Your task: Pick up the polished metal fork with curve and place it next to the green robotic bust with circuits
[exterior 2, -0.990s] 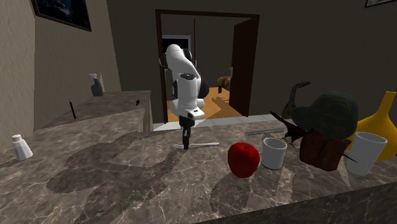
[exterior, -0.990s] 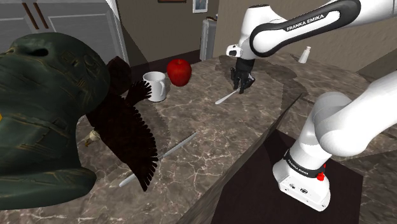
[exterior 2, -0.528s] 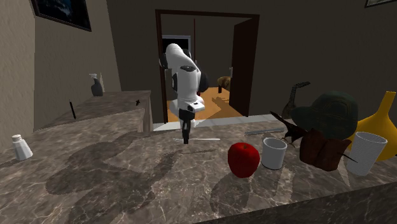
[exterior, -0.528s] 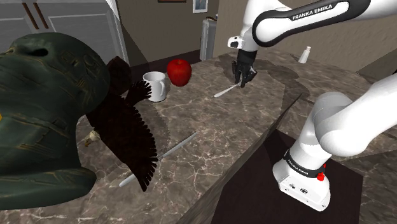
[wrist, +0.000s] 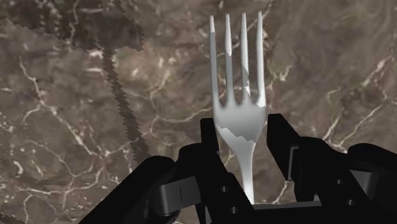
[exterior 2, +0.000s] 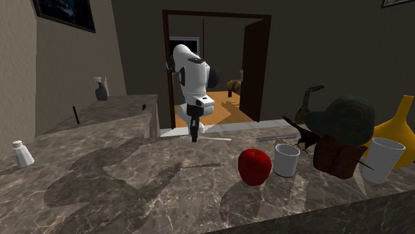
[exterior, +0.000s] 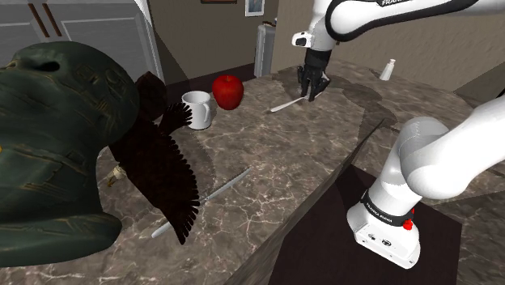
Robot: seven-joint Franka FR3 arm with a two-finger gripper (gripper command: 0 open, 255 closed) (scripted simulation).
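The silvery metal fork [wrist: 240, 95] hangs in the air above the marble counter, and my gripper [wrist: 245, 130] is shut on its neck with the tines pointing away. In the shoulder view the gripper [exterior: 310, 91] hangs high over the far end of the counter, and the fork [exterior: 286, 105] juts out toward the view's left. Across the counter, the gripper [exterior 2: 194, 138] carries the fork [exterior 2: 214, 139] level. The dark green bust [exterior: 57, 129] looms in the shoulder view's near left, far from the gripper. It stands at the second exterior view's right as the bust [exterior 2: 347, 118].
Between gripper and bust stand a red apple [exterior: 227, 91], a white mug [exterior: 197, 109] and a dark winged figure [exterior: 166, 170]. A long metal utensil [exterior: 217, 193] lies nearby. A white shaker [exterior 2: 22, 154], a ribbed cup [exterior 2: 382, 159] and a yellow vase [exterior 2: 401, 126] sit on the counter.
The gripper has risen from the counter surface with the fork clasped in it. The fork now hangs clear above the marble, and its shadow falls below.
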